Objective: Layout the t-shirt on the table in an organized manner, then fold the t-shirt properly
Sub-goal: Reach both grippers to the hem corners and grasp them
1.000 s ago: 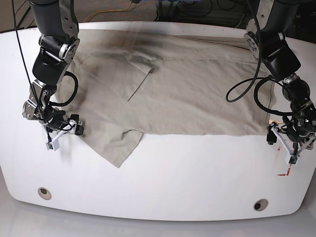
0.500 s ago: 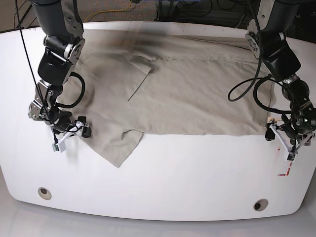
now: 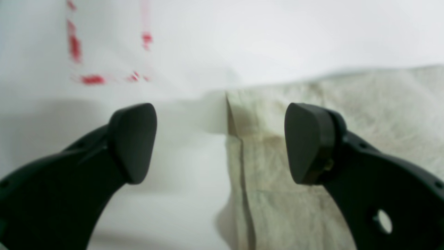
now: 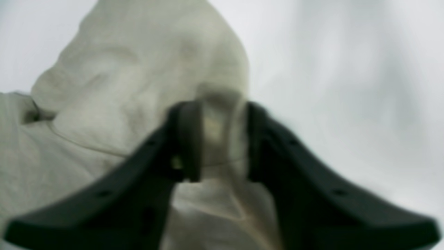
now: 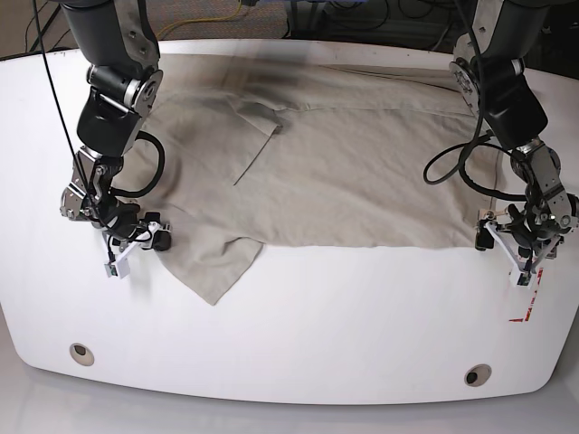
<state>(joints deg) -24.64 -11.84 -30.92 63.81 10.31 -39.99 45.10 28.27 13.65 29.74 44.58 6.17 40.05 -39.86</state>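
Note:
The beige t-shirt (image 5: pixel 344 172) lies spread across the far half of the white table (image 5: pixel 362 325), with one sleeve pointing toward the near left. My right gripper (image 5: pixel 136 251) is at the shirt's left edge by that sleeve. In the right wrist view, the right gripper (image 4: pixel 223 146) is closing on a raised fold of the t-shirt (image 4: pixel 138 86). My left gripper (image 5: pixel 507 253) is at the shirt's near right corner. In the left wrist view, the left gripper (image 3: pixel 220 144) stands open, one finger over the cloth (image 3: pixel 347 104) and the other over bare table, straddling the hem edge.
A red dashed mark (image 5: pixel 525 312) is on the table just in front of my left gripper, and it also shows in the left wrist view as red dashes (image 3: pixel 90 79). Two grey holes (image 5: pixel 81 353) (image 5: pixel 477 374) sit near the front edge. Cables lie behind the table's far edge.
My right gripper moved inward onto the shirt's left edge and is closing on a fold of cloth. My left gripper shifted slightly down toward the hem corner, still open.

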